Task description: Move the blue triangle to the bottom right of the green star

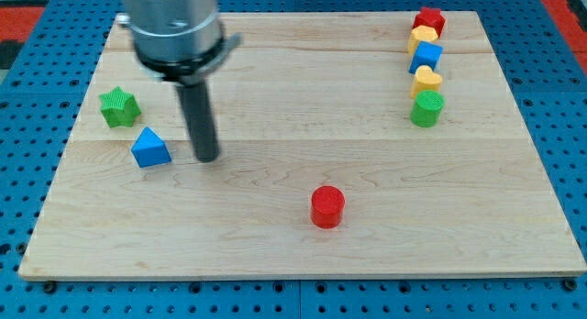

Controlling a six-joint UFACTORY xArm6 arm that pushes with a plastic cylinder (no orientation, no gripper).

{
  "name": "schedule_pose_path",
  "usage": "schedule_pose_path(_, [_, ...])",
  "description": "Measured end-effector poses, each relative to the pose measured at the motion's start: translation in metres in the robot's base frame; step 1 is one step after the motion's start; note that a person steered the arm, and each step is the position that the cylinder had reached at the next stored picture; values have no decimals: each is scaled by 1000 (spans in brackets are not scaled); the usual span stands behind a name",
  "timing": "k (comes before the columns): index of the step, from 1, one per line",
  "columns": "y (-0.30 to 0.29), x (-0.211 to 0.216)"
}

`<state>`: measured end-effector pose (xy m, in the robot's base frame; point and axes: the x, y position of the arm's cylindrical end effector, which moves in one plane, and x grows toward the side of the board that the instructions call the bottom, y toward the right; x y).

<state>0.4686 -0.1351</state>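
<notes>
The blue triangle [150, 148] lies on the wooden board at the view's left. The green star [119, 107] sits just above and to the left of it, a small gap apart. My tip [208, 159] is in motion close to the board, to the right of the blue triangle, a short gap away and not touching it. The dark rod rises from the tip to the arm's grey body at the view's top.
A red cylinder [327, 207] stands near the board's lower middle. At the upper right a column holds a red block [429, 22], a yellow block [422, 38], a blue cube [426, 57], a yellow heart [426, 80] and a green cylinder [426, 109].
</notes>
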Motion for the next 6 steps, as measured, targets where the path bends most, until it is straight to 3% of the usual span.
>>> schedule_pose_path(2, [-31, 23])
schedule_pose_path(4, [-76, -5])
schedule_pose_path(5, [-43, 10])
schedule_pose_path(6, [72, 23])
